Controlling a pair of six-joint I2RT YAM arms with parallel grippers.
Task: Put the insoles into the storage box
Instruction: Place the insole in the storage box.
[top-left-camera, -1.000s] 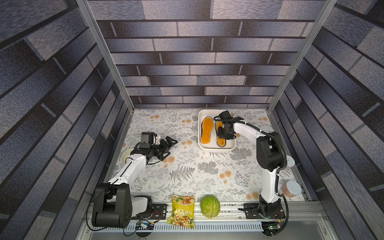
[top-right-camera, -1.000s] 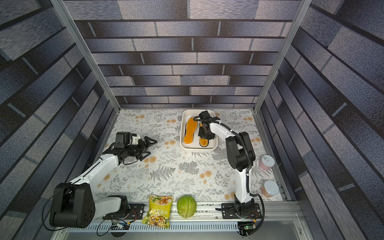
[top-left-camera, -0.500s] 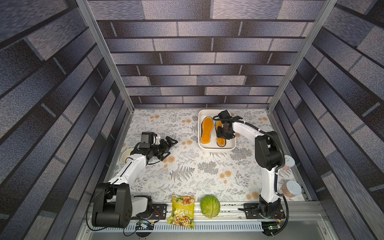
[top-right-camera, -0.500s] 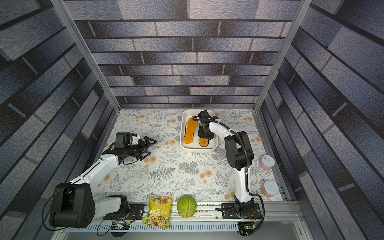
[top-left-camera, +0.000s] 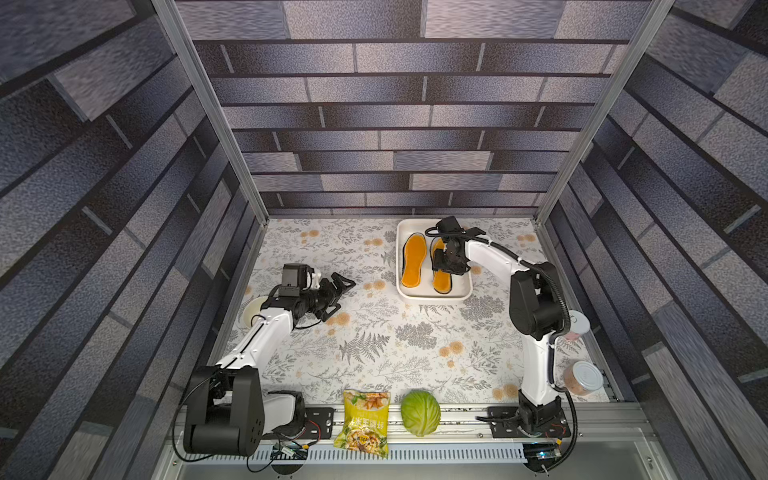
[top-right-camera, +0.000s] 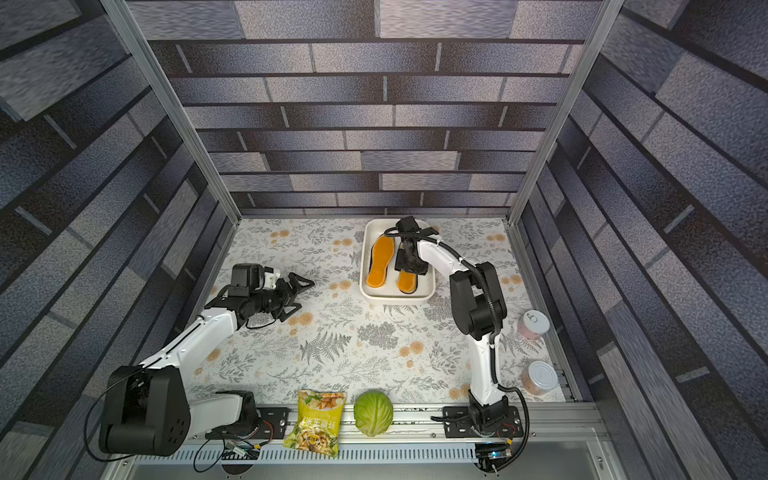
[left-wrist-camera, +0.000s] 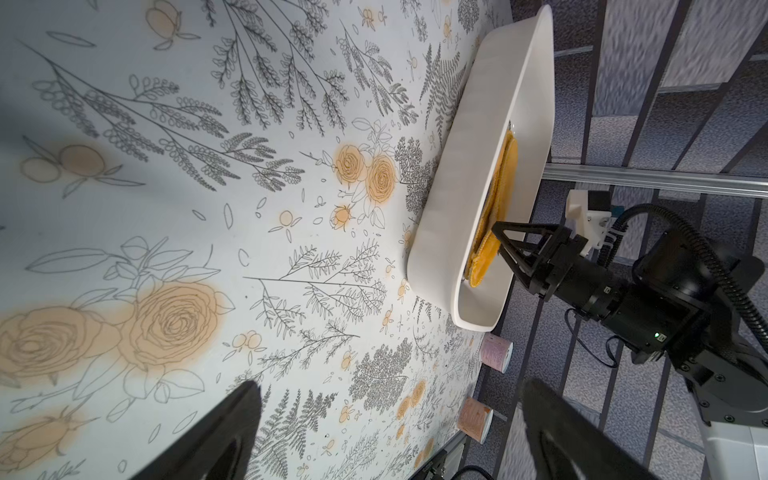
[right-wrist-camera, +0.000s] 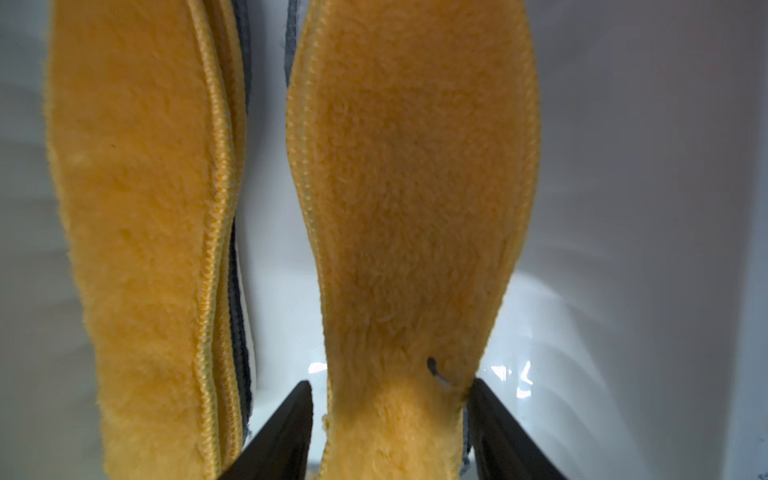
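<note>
The white storage box (top-left-camera: 434, 296) (top-right-camera: 397, 296) stands at the back of the table, right of centre. Two stacks of insoles lie in it side by side, each with a fuzzy orange one on top (top-left-camera: 413, 259) (top-left-camera: 441, 280); dark edges of others show beneath (right-wrist-camera: 239, 291). My right gripper (top-left-camera: 446, 266) (right-wrist-camera: 390, 384) is down in the box, open, its jaws astride the narrow part of the right-hand orange insole (right-wrist-camera: 415, 208). One finger is apart from it and the other is at its edge. My left gripper (top-left-camera: 343, 297) (left-wrist-camera: 388, 384) hovers open and empty over the left of the table.
A snack bag (top-left-camera: 365, 424) and a green cabbage (top-left-camera: 420, 412) lie at the front edge. Two cans (top-left-camera: 579, 326) (top-left-camera: 584, 376) stand along the right edge. A cream bowl (top-left-camera: 251, 311) sits at the left edge, partly hidden by my left arm.
The right gripper's jaws have spread apart around the orange insole, which now lies in the box. The left arm has not moved.
</note>
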